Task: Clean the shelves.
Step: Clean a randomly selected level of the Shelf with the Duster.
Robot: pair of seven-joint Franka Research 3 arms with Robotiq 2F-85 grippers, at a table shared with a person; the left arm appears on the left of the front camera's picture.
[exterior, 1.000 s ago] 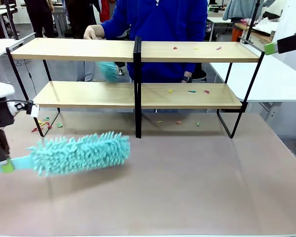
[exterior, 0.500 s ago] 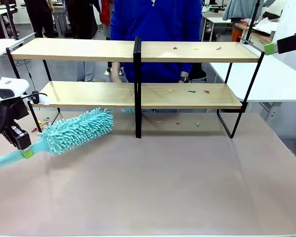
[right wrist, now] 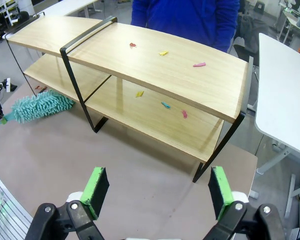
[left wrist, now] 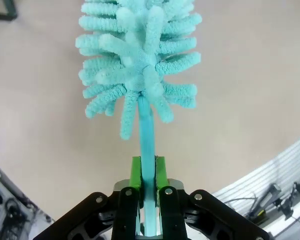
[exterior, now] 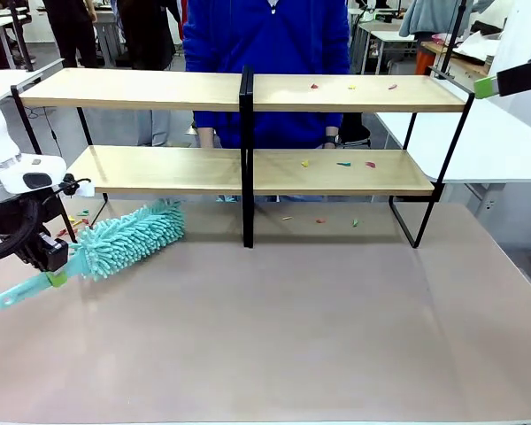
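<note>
Where everything else rests, desk [exterior: 336, 319]: one, with a tan top, running from the robot's side to the person
Shelves [exterior: 159, 88]: one rack across the far half of the desk, with two tiers of light wooden boards, a thin black frame and one black central upright; from the right wrist it lies below and ahead [right wrist: 180, 65]
Person [exterior: 265, 35]: one, in a blue top, standing close behind the shelves at the middle
White table [exterior: 496, 142]: one, beside the desk on the robot's right
Duster [exterior: 128, 235]: one, with a fluffy teal head and a teal handle; the head lies low in front of the left half of the lower board, pointing toward the central upright; whether it touches the desk cannot be told
Left claw [exterior: 57, 266]: one, clamped tight on the duster handle, its two green pads pressing the teal stick from either side [left wrist: 148, 175]
Right claw [right wrist: 160, 187]: one, jaws wide apart with nothing between them, raised beside the right end of the shelves
Scraps on the top board [exterior: 351, 87]: three, on the right half: red, yellow and pink
Scraps on the lower board [exterior: 343, 164]: three, on the right half: yellow, teal and red
Scraps on the desk [exterior: 319, 220]: a few under the rack and a cluster by its left leg, too small to count
</note>
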